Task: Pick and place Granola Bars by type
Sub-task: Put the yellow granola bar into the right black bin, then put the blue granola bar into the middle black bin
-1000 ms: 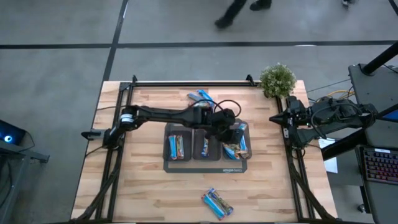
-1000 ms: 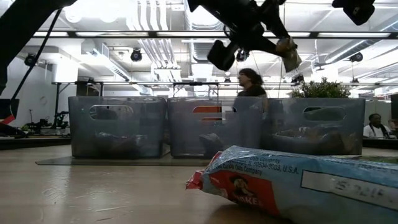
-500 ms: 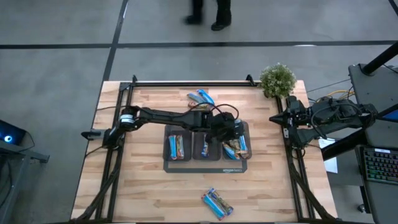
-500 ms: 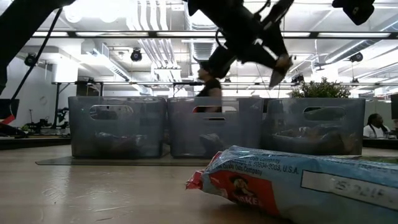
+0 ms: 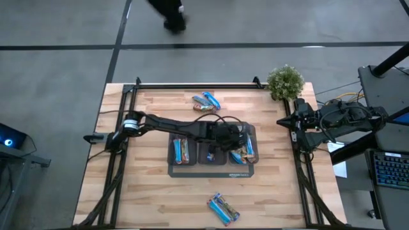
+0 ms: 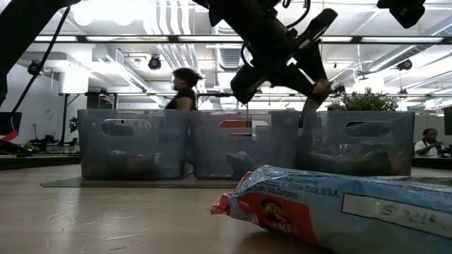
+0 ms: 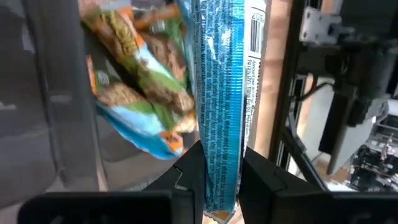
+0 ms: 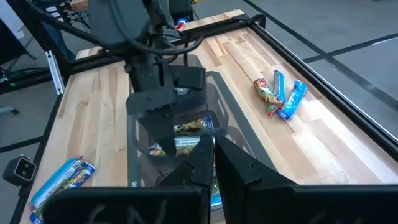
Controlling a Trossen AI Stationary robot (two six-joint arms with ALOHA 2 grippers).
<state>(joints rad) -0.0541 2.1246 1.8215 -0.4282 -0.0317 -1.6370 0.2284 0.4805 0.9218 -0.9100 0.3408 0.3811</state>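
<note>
Wooden planks carry your dark tray point(image 5: 211, 171) of three clear bins. Your left gripper point(image 7: 219, 177) hangs over the rightmost bin point(image 6: 360, 141), fingers point(image 7: 189, 174) clamped on a light blue bar point(image 7: 221, 99); its long axis runs straight out from between the fingertips, down into the bin. Beyond the fingers, more wrapped bars point(image 7: 140, 81) lie in that bin. Your right gripper point(image 8: 213, 163) waits at the table's right edge, fingers together.
</note>
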